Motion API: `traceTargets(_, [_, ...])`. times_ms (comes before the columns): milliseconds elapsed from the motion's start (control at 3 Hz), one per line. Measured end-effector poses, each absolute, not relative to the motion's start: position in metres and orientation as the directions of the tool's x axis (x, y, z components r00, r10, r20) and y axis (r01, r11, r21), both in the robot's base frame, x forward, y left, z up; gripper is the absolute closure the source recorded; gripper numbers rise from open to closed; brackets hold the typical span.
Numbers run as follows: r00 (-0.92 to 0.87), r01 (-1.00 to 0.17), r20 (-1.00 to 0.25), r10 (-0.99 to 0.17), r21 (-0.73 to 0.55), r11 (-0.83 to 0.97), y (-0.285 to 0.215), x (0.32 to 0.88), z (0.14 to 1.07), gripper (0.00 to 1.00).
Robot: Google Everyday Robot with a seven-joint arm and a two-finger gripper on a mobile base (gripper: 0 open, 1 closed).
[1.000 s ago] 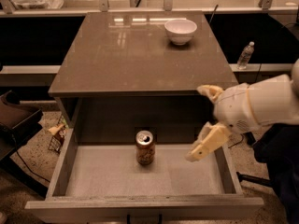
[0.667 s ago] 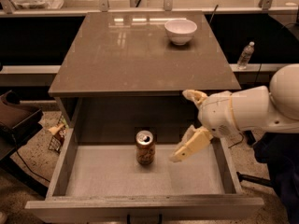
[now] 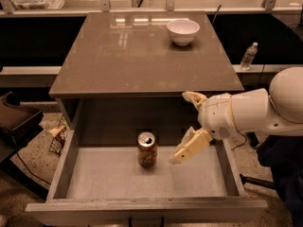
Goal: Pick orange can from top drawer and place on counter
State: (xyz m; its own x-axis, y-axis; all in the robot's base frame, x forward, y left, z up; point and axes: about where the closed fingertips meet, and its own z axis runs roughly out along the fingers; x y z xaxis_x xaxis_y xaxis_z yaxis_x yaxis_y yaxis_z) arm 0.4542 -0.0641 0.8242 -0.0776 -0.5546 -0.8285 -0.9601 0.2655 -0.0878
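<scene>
Orange-brown against pale grey, the orange can (image 3: 147, 149) stands upright on the speckled floor of the top drawer (image 3: 104, 176), near the middle and toward the back, with its silver top and pull-tab opening facing up. The drawer is pulled fully out below the counter (image 3: 128, 56), where a white bowl (image 3: 182, 31) sits near the far right corner.

The step in hand looks like the approach to the pick. The gripper (image 3: 179, 127) hangs over the right half of the drawer, to the right of the can, on the end of the white arm (image 3: 246, 112) that reaches in from the right.

Its fingers (image 3: 190, 148) are spread wide and hold nothing. One points up beside the counter's front edge; the other angles down, its tip near the can's right side but not touching it.

The next move likely calls for swinging the jaws left to straddle the can, then closing on its body without tipping it, before a lift clear of the drawer walls and up to the counter.
</scene>
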Motion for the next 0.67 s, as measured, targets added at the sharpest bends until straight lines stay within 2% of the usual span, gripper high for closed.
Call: traceTargets(667, [-0.115,-0.953,-0.870,-0.479,-0.039,0.300,-0.021,0.480,0.757,0.00])
